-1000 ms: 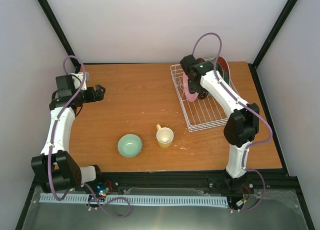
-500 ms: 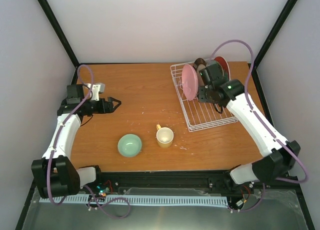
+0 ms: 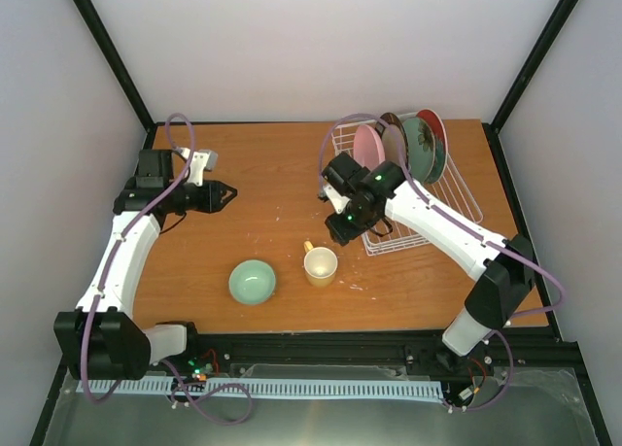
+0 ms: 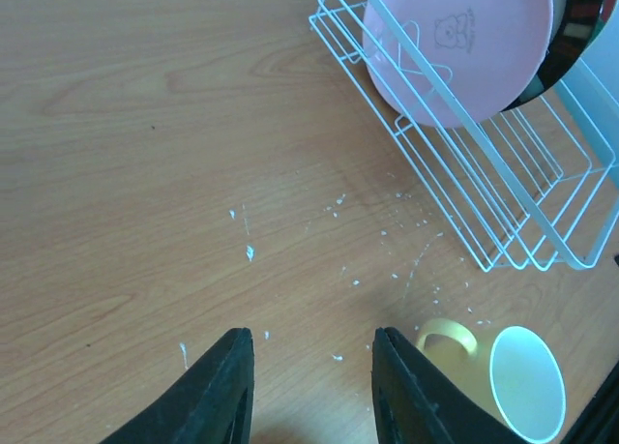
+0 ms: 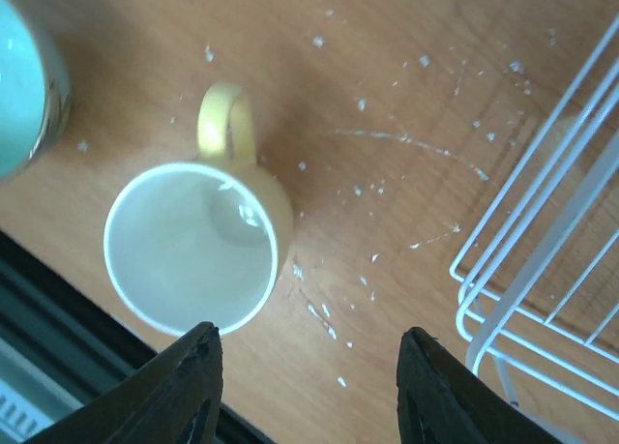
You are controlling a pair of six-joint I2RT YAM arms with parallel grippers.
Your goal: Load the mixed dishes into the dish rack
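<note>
Cream-yellow handled mug (image 5: 193, 243) upright on our wooden table (image 5: 387, 76), right gripper (image 5: 308, 336) hovering open above it, left gripper (image 4: 311, 338) open, empty.

I find no legible text, number or brand name in any view. The only printed mark I can locate is a small grey outline emblem (image 4: 455, 33) on the pink plate (image 4: 484, 76), just toward 12 o'clock of the plate's visible middle in the left wrist view. It resembles a bear-like figure. Any lettering with it is too small for me to read.
</note>
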